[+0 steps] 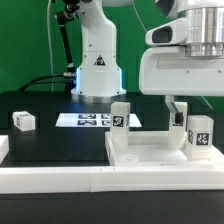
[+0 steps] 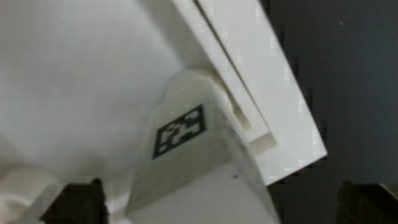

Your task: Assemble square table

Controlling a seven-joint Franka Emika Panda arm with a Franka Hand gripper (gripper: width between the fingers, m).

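Leg block (image 2: 183, 135) blurred, top apparently cropped

Square table (image 1: 150, 150) smooth matt white plastic; bench (image 1: 60, 142) matt black.

Slab (image 1: 150, 150): white, square, laid flat at the exterior view's right.
Far leg (image 1: 120, 117): tagged, stood upright on the slab.
Near leg (image 1: 200, 133): tagged, stood upright on the slab.
Loose leg (image 1: 23, 121): laid well apart.

Arm (image 1: 185, 62) lowered at exterior view's right; hand (image 2: 222, 205) vertical, fingers (image 2: 79, 203) spread wide apart.
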